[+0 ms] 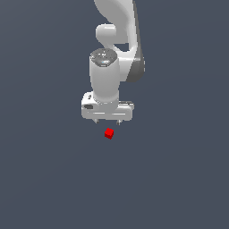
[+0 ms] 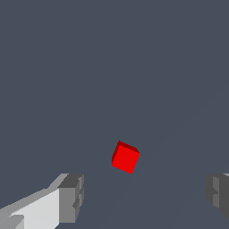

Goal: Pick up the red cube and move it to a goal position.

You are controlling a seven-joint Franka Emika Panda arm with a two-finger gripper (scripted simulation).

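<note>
The red cube (image 1: 109, 133) lies on the dark grey floor, just below my white gripper (image 1: 107, 121) in the exterior view. My gripper is open and empty, with its two short fingertips wide apart and the cube lying free, not between them. In the wrist view the red cube (image 2: 125, 157) sits turned at an angle on the floor, ahead of the gap between the two grey finger pads (image 2: 71, 197), and nothing touches it.
The white arm (image 1: 117, 40) rises behind the gripper. The dark grey floor (image 1: 179, 179) spreads flat all around with no other objects in view.
</note>
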